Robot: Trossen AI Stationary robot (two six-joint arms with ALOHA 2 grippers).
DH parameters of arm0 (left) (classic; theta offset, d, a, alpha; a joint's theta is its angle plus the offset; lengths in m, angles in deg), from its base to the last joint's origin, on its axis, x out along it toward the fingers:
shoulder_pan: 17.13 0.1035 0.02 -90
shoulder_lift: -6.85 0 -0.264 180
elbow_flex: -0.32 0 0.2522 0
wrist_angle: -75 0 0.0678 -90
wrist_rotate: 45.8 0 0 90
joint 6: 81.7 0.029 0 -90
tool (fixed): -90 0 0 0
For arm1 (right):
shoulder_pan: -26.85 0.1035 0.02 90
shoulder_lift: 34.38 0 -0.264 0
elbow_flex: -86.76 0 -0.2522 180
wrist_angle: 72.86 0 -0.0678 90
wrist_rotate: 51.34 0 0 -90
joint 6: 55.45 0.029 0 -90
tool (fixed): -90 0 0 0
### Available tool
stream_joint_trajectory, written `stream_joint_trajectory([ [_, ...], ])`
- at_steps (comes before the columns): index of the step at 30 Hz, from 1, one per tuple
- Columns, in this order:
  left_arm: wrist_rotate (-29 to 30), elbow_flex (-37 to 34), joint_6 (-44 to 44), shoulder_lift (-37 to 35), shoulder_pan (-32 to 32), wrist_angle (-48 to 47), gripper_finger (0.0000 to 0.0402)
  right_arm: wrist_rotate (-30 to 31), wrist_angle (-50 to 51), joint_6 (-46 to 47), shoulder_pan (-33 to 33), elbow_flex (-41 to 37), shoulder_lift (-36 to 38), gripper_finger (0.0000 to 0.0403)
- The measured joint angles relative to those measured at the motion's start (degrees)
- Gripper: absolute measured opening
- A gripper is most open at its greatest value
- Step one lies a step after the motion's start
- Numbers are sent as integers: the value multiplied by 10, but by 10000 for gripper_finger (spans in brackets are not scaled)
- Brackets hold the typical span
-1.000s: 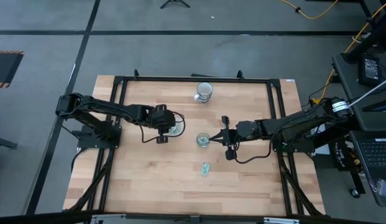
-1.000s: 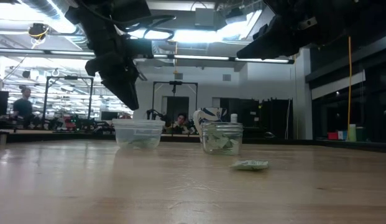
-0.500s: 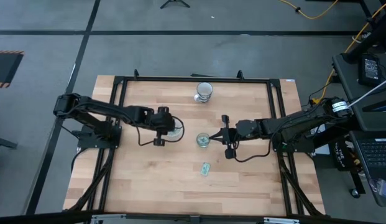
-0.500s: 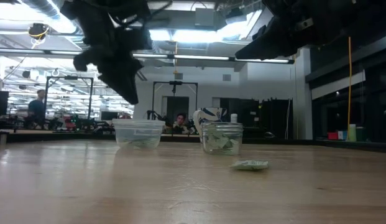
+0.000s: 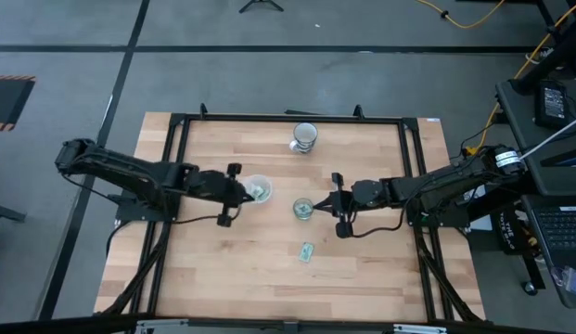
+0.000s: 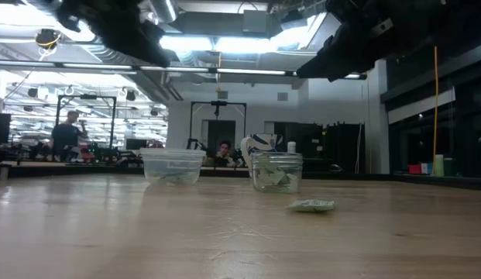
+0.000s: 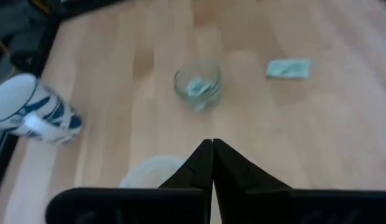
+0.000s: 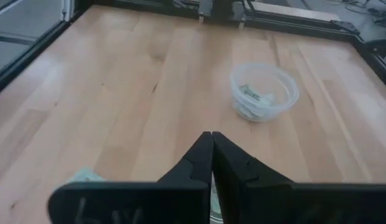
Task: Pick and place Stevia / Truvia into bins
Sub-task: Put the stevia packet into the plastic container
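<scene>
My left gripper (image 5: pixel 234 195) closed, empty, beside wide cup (image 5: pixel 258 189). Right gripper (image 5: pixel 338 203) closed, empty, next to narrow cup (image 5: pixel 303 209); nearer arm for last pick, I judge. Packets inside both cups. One loose packet (image 5: pixel 307 251) flat on desk (image 5: pixel 380 269), near narrow cup.

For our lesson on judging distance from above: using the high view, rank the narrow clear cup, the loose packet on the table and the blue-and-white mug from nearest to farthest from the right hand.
1. Narrow clear cup, just beside the right hand.
2. Loose packet, on the bare wood towards the near edge.
3. Blue-and-white mug, by the far edge.
</scene>
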Motion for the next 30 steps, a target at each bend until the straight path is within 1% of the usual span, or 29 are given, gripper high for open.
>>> stream_joint_trajectory([
  [4, 14, -62, -21, -34, -43, 81, 2, 4, -2, 36, 18, 0, 0, 14],
  [7, 34, -104, -22, -46, -74, 151, 2, 48, 0, 90, 41, 0, 0, 6],
  [12, 49, -151, -23, -48, -102, 234, 2, 87, 15, 154, 85, 3, -1, 4],
  [16, 52, -175, -20, -48, -108, 280, 2, 137, 115, 214, 119, 45, -16, 3],
  [19, 54, -193, -13, -48, -108, 307, 2, 166, 186, 256, 135, 88, -45, 2],
  [24, 53, -204, -20, -48, -108, 312, 2, 169, 237, 266, 155, 161, -114, 2],
  [26, 53, -204, -31, -48, -108, 315, 2, 169, 306, 272, 165, 200, -139, 2],
  [30, 49, -204, -52, -47, -108, 324, 3, 171, 441, 324, 188, 291, -192, 2],
])
